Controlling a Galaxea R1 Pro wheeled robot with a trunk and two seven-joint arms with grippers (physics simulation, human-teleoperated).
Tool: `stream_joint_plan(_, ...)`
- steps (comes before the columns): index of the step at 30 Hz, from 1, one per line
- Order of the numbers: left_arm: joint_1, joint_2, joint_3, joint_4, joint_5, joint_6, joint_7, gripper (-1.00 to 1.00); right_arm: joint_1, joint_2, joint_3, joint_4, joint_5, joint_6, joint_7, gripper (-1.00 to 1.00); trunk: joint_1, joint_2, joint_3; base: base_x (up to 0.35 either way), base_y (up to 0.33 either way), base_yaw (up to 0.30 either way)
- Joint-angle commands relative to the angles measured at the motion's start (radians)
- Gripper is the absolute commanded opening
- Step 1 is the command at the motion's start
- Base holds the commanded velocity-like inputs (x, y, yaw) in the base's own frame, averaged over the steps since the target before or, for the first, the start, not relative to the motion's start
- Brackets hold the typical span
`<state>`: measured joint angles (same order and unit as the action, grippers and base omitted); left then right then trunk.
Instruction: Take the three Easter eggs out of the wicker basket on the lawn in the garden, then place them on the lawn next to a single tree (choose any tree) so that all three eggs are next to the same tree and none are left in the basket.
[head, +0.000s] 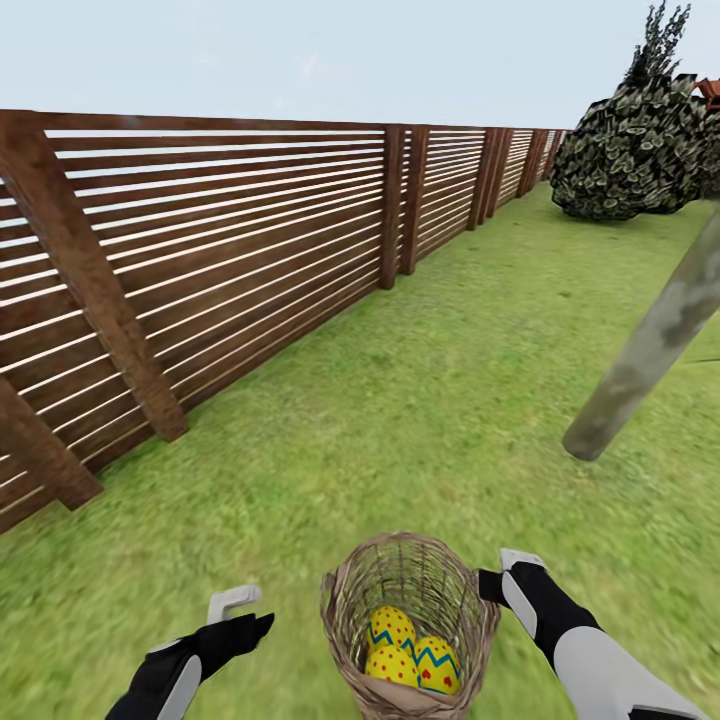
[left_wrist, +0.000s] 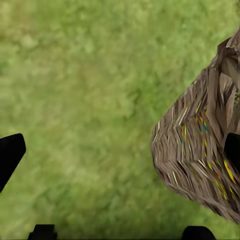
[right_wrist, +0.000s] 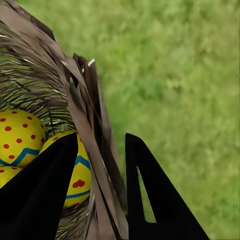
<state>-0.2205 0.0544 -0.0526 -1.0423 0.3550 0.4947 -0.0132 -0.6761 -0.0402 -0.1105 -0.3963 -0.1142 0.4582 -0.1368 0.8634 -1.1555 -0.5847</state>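
Note:
The wicker basket hangs tilted low in the head view, just in front of me, with three Easter eggs inside it. In the right wrist view two eggs show clearly inside the basket. My right gripper is shut on the wicker basket at its rim, one finger inside and one outside. My left gripper is open over the lawn, a little to the basket's left, and the basket's outer wall shows beside it. The tree, a leaning pale trunk, stands ahead to the right.
A brown slatted fence runs along the left and recedes into the distance. A dark leafy bush sits far back on the right. Open grass lies between me and the trunk.

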Motion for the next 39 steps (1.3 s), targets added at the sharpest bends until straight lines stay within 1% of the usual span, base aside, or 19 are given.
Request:
stream_joint_plan(1,0.000,0.001,-0.001,-0.001,0.002,0.004,-0.001,1.00,0.000,0.000,-0.002,-0.002,-0.016,0.004,-0.006,-1.00,0.001,-0.001,-0.001,0.305,0.145,0.000)
stream_joint_plan(5,0.000,0.001,-0.001,-0.001,0.002,0.004,-0.001,1.00,0.000,0.000,-0.003,-0.002,-0.016,0.004,-0.008,-1.00,0.001,-0.001,-0.001,0.309,0.134,-0.013)
stream_joint_plan(12,0.000,0.001,-0.002,-0.001,0.002,0.004,-0.001,1.00,0.000,0.000,-0.003,-0.003,-0.017,0.005,-0.009,-1.00,0.001,-0.001,0.002,0.311,0.131,-0.147)
stream_joint_plan(21,0.000,0.001,-0.002,-0.001,0.001,0.003,-0.001,1.00,0.000,-0.001,-0.003,-0.001,-0.015,0.004,-0.013,-1.00,0.001,-0.001,0.002,0.313,0.124,-0.011)
stream_joint_plan(25,0.000,0.001,-0.002,-0.001,0.001,0.003,-0.001,1.00,0.000,-0.001,-0.003,-0.002,-0.017,0.004,-0.013,-1.00,0.001,-0.001,0.002,0.329,0.027,-0.019)
stream_joint_plan(32,0.000,0.001,-0.002,-0.001,0.001,0.002,-0.001,1.00,0.000,0.000,-0.003,-0.003,-0.018,0.005,-0.011,-1.00,0.001,-0.001,0.010,0.335,0.002,-0.174)
stream_joint_plan(39,0.000,0.001,-0.003,-0.001,0.001,0.002,0.000,1.00,-0.001,0.000,-0.003,-0.003,-0.018,0.005,-0.012,-1.00,0.001,-0.001,0.011,0.335,0.000,-0.027)
